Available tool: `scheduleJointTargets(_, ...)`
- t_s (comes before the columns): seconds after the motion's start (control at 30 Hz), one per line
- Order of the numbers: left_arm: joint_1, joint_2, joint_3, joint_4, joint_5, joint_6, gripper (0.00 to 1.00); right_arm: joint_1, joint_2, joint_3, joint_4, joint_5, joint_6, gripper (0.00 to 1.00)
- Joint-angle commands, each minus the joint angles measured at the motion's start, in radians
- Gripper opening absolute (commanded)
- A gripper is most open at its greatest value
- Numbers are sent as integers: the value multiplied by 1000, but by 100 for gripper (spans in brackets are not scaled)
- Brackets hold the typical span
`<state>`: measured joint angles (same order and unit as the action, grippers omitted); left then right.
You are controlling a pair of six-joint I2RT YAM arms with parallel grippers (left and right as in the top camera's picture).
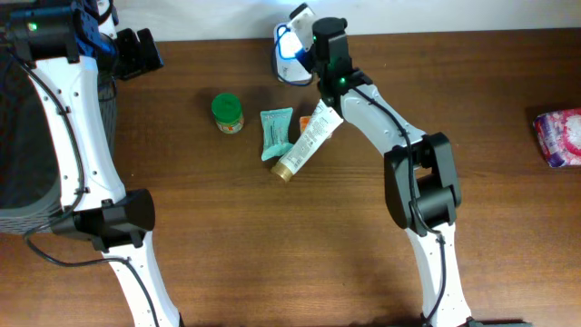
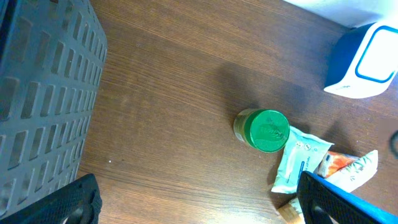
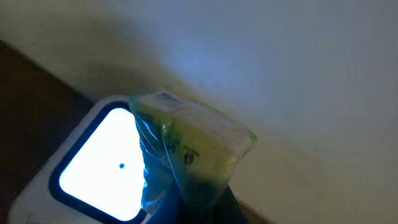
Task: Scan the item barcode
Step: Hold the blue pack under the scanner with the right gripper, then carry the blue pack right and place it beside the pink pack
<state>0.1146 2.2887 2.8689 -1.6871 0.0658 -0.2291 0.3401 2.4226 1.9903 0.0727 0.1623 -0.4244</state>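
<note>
The packet (image 3: 186, 149) looks light, soft and slippery, so a hold on one end seems best. The right pincer (image 1: 310, 29) squeezes it at the far side, by the glowing scanner (image 3: 93, 168). The left pincer (image 1: 143, 53) is wide open near the gray basket (image 2: 43, 93); I cannot see inside it.

The left arm (image 1: 91, 154) and the right arm (image 1: 377, 113) are both wearing white shell links joined by black joint housings — a green light (image 1: 343, 83) is glowing on each. Beside the left wrist a blue housing is showing, a black cable (image 1: 45, 254) is looping below its lower joint, and the fingers (image 2: 71, 202) of the left end effector (image 2: 196, 193) are showing black.
</note>
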Motion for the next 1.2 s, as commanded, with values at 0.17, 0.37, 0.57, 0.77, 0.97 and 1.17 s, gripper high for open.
scheduleJointTargets(0.17, 3, -35, 12, -1, -10, -2, 99, -368, -140, 182, -671, 29, 600, 4)
scheduleJointTargets(0.37, 3, -35, 12, -1, -10, -2, 99, -686, -138, 158, -1017, 33, 617, 4)
scheduleJointTargets(0.57, 3, -35, 12, -1, -10, -2, 99, -855, -116, 107, -1038, 22, 612, 4)
scheduleJointTargets(0.77, 3, -35, 12, -1, -10, -2, 99, -863, -106, 5, -891, -54, 580, 4)
scheduleJointTargets(0.97, 3, -35, 12, -1, -10, -2, 99, -863, -106, 5, -903, -129, 553, 47)
scheduleJointTargets(1.17, 3, -35, 12, -1, -10, -2, 99, -860, -129, 5, -940, -257, 552, 99)
